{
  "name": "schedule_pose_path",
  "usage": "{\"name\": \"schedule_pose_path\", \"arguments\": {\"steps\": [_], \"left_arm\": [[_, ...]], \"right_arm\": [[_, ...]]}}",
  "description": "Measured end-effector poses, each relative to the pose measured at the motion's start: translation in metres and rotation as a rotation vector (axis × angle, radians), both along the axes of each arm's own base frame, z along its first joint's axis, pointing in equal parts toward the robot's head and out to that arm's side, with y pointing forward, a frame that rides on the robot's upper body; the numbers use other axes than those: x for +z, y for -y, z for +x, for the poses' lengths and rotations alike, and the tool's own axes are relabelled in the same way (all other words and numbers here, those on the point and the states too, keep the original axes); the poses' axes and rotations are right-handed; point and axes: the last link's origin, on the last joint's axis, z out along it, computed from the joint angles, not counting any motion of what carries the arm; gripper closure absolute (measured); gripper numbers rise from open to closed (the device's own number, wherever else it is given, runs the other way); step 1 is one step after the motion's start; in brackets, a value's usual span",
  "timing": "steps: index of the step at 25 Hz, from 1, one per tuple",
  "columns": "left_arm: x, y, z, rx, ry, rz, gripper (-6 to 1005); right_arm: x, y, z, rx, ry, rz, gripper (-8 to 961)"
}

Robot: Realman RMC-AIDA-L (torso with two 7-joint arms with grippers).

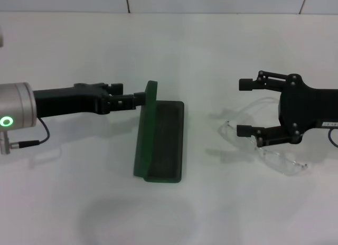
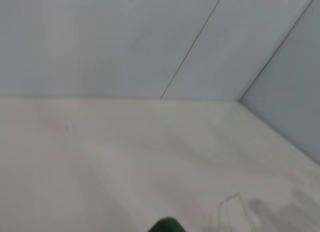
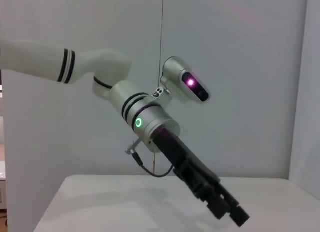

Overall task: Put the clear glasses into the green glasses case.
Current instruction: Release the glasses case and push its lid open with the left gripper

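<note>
Green glasses case (image 1: 161,142) lies open at centre of white table (image 1: 95,203), lid raised on edge along its left side. Left hand (image 1: 138,99) open at top corner of lid. Clear glasses (image 1: 264,144) rest on table well to right of case. Right hand (image 1: 244,107) hovers over them, fingers (image 1: 245,84) spread wide, grasping nothing.

Green glasses case (image 1: 158,139): dark green shell, with a darker, near-black lining visible in the open tray. Clear glasses (image 1: 274,150): colourless and transparent throughout. Left gripper (image 1: 138,99) and right gripper (image 1: 244,107): matte black. Left arm (image 3: 95,77): white casing with black bands, a silver wrist section and a lit green ring. Tabletop (image 1: 169,213): plain white, unpatterned.
</note>
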Motion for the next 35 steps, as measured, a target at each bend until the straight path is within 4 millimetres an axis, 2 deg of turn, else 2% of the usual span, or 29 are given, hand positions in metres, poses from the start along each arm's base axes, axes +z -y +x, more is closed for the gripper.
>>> {"name": "schedule_pose_path", "arguments": {"steps": [17,26,35], "left_arm": [[-0.014,-0.004,0.009,0.154,-0.068,-0.105,127],[-0.027,-0.004,0.02,0.146,-0.103,-0.16,131],[-0.03,-0.01,0.018,0.154,-0.141,-0.133,141]], "right_arm": [[-0.001,0.001,-0.001,0.014,0.004,0.004,74],[-0.001,0.001,-0.002,0.021,0.015,0.005,75],[-0.001,-0.001,-0.002,0.028,0.029,0.004,75]]}}
